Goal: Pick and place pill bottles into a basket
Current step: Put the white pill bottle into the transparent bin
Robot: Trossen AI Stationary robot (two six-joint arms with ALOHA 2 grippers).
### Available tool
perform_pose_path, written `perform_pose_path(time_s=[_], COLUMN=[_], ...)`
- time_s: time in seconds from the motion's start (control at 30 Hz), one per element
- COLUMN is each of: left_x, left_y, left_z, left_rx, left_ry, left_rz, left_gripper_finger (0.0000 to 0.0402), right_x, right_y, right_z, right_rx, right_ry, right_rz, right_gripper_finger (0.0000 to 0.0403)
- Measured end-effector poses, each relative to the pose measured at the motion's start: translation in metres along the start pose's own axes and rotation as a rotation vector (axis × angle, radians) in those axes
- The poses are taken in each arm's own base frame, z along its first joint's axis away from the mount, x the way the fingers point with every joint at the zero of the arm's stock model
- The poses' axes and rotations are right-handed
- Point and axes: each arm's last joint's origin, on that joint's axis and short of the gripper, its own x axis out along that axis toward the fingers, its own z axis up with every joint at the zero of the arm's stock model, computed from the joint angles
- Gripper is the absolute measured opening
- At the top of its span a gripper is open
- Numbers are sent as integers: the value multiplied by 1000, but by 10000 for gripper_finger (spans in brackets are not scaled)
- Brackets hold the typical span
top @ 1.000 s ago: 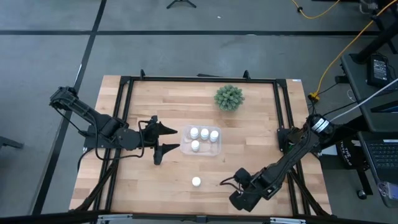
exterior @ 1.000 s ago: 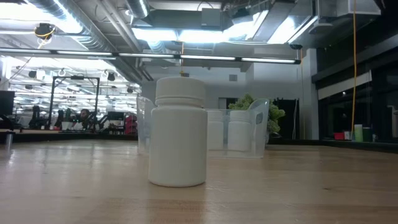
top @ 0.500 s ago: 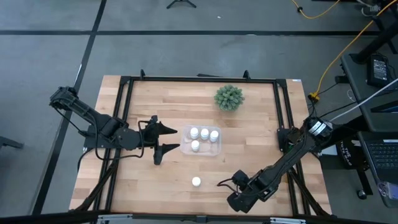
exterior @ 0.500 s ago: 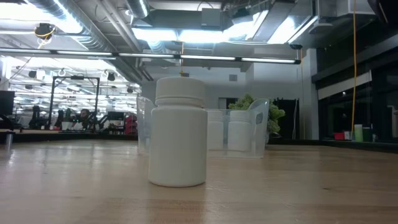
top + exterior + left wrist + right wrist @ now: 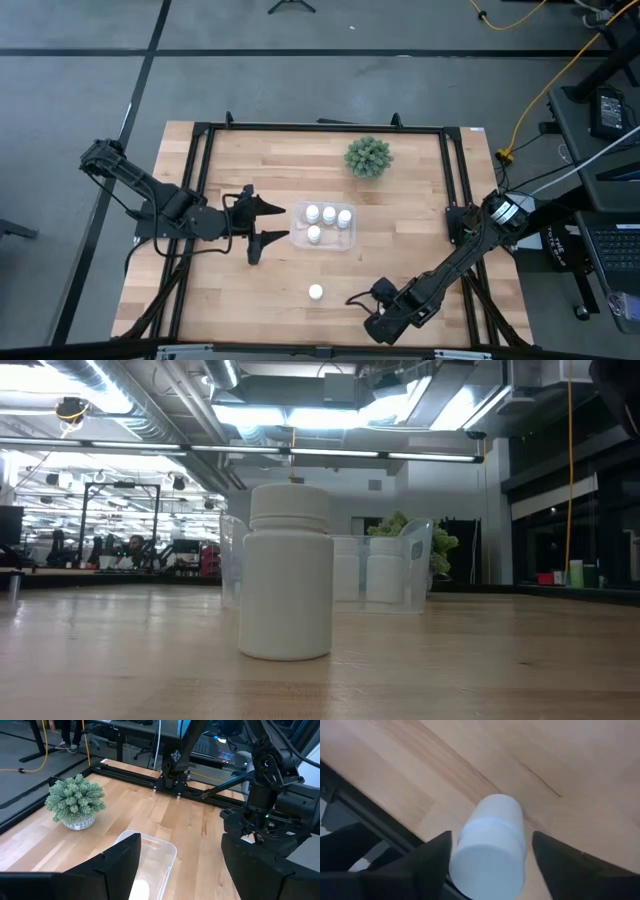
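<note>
Pick phase of a pick-and-place cycle. The right pincer (image 5: 490,850), low at the worktop's (image 5: 400,230) near edge, has its fingers spread wide around an upright pill bottle (image 5: 492,840), apparently not yet clamped; closing and lifting should follow. Four bottles sit in the basket (image 5: 322,226); another (image 5: 316,292) stands loose before it. Only the right wrist view shows the bracketed bottle. The left pincer (image 5: 268,222) waits, spread wide, beside the basket.
</note>
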Motion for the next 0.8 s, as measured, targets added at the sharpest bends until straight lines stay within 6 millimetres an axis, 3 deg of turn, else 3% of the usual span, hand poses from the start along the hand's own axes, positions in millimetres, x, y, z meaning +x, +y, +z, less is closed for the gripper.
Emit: perform_pose_path(time_s=[0.2, 0.6, 0.8], left_x=[0, 0, 0], left_y=[0, 0, 0], left_z=[0, 0, 0], left_rx=[14, 14, 34], left_ry=[1, 1, 1], left_rz=[-1, -2, -2], left_gripper_finger=[269, 269, 269], right_x=[-1, -1, -9], right_y=[1, 3, 5], right_z=[0, 0, 14], right_rx=[-44, -112, -175], right_ry=[3, 42, 45], right_rz=[7, 30, 54], right_gripper_finger=[167, 167, 167])
